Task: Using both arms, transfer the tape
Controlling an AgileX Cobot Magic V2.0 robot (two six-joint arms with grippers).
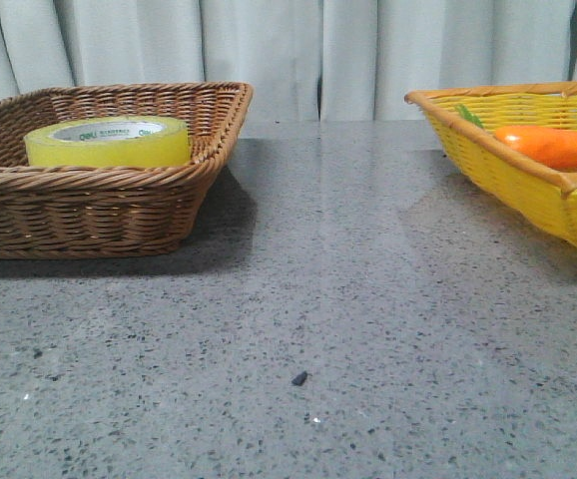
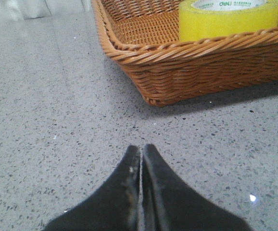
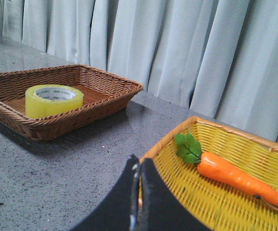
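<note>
The yellow tape [image 1: 108, 141] lies flat in the brown wicker basket [image 1: 89, 210] at the table's left. It also shows in the left wrist view [image 2: 229, 18] and in the right wrist view [image 3: 54, 100]. My left gripper [image 2: 141, 148] is shut and empty over bare table, short of the brown basket's corner [image 2: 148, 91]. My right gripper [image 3: 139, 162] is shut and empty above the near rim of the yellow basket [image 3: 177, 132]. Neither gripper shows in the front view.
The yellow basket [image 1: 528, 180] at the right holds an orange carrot [image 1: 553, 146] with green leaves [image 3: 188, 147]. A grey speckled tabletop [image 1: 318, 299] lies between the baskets, with a small dark speck [image 1: 298, 378] near the front. Pale curtains hang behind.
</note>
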